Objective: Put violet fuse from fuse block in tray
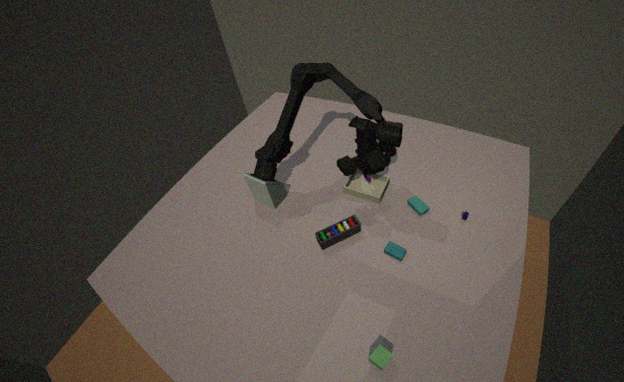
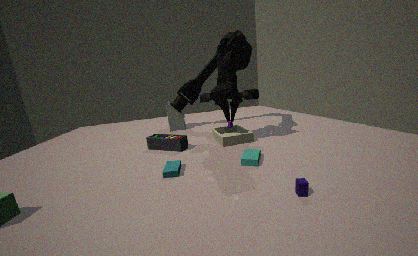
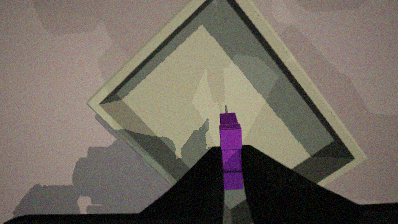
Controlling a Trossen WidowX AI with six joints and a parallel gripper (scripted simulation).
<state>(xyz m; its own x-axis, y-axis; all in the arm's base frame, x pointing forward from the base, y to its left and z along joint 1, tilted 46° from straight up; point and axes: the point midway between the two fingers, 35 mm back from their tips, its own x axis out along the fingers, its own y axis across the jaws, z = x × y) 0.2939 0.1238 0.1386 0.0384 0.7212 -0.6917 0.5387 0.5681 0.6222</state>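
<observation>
My gripper [image 2: 230, 121] [image 3: 231, 155] is shut on the violet fuse [image 1: 367, 178] [image 2: 230, 124] [image 3: 231, 138]. The fuse hangs upright from the fingertips, over the tray's opening, with its lower end close to the height of the rim. The cream tray [image 1: 363, 194] [image 2: 238, 140] [image 3: 320, 104] has an inside floor that shows nothing lying on it in the wrist view. The dark fuse block [image 1: 339, 238] [image 2: 167, 144] holds green, blue, yellow, white and red fuses, with an unfilled slot between green and blue. It stands apart from the tray.
Two teal blocks [image 1: 418, 204] [image 2: 171, 168] lie flat on the camera side of the tray and fuse block. A small dark purple block [image 1: 464, 215] [image 2: 302, 187] stands farther right. A green block [image 1: 380, 357] [image 2: 1, 209] is near the front. The arm's base [image 1: 265, 190] [image 2: 175, 120] is behind.
</observation>
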